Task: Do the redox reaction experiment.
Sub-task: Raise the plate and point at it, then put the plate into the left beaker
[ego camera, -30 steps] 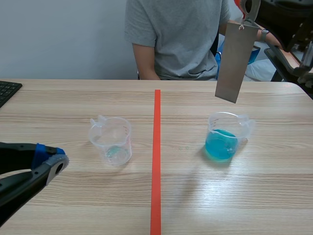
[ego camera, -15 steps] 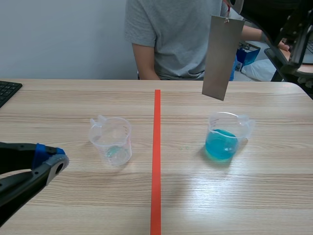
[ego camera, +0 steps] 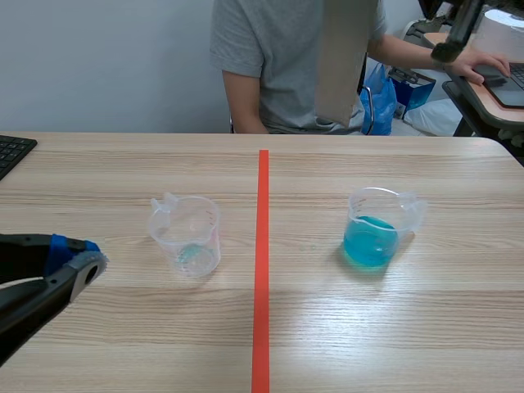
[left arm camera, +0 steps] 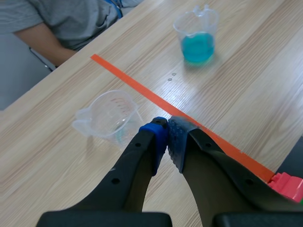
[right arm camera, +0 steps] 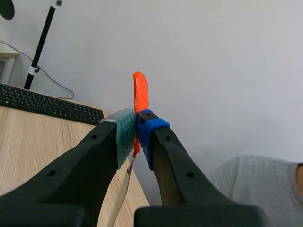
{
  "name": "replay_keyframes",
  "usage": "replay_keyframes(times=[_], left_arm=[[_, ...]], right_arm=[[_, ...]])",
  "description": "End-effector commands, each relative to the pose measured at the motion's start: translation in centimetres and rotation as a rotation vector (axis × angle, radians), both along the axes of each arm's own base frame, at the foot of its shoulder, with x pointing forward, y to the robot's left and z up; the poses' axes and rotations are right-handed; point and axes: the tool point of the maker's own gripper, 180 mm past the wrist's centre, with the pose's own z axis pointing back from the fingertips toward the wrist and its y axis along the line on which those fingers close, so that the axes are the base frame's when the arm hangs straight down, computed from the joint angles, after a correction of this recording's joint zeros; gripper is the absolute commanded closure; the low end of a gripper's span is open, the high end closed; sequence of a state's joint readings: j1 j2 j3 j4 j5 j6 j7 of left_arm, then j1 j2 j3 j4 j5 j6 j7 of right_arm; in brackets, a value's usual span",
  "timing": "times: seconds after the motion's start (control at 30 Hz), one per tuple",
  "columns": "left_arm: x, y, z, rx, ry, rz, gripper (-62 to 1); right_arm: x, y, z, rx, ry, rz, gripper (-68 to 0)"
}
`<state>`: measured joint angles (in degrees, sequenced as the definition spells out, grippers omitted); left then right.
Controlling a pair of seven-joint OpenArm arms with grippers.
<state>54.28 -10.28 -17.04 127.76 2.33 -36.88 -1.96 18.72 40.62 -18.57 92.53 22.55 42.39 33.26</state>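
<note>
A grey metal plate (ego camera: 345, 57) hangs high over the table's far side, in front of the seated person. In the right wrist view my right gripper (right arm camera: 137, 118) is shut on the plate's orange tab (right arm camera: 140, 92), and the plate's edge (right arm camera: 121, 194) dangles below the fingers. A clear beaker with blue liquid (ego camera: 373, 232) stands right of the red tape line (ego camera: 262, 262). An almost empty clear beaker (ego camera: 187, 234) stands left of it. My left gripper (ego camera: 82, 264) is well above the table at the near left, shut on nothing (left arm camera: 167, 130), just short of the empty beaker (left arm camera: 110, 115).
A person (ego camera: 278, 65) sits across the table, one hand on a side desk at the far right. A black keyboard (ego camera: 12, 151) lies at the table's left edge. The blue beaker (left arm camera: 196, 34) lies beyond the tape line in the left wrist view.
The plate has travelled up and to the left, from above the blue beaker toward the middle; its top end is now out of the scene view. The left gripper shifted slightly left.
</note>
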Motion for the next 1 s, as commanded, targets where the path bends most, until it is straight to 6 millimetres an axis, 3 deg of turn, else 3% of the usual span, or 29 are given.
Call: replay_keyframes(times=[0.0,0.33,0.73,0.97], left_arm=[[0.2,0.1,0.8,-0.020,-0.024,0.015,-4.0],[0.4,0.9,0.7,0.006,-0.030,0.034,-4.0],[0.4,0.9,0.7,0.007,-0.031,0.034,-4.0],[0.4,0.9,0.7,0.007,-0.031,0.034,-4.0]], right_arm=[[-0.3,0.6,1.3,0.026,-0.027,0.032,-1.1],[-1.0,4.8,1.1,0.046,-0.004,0.133,-1.1],[-2.9,10.0,-1.1,0.036,0.065,0.247,-1.1],[-3.8,12.0,-1.7,0.023,0.067,0.286,-1.1]])
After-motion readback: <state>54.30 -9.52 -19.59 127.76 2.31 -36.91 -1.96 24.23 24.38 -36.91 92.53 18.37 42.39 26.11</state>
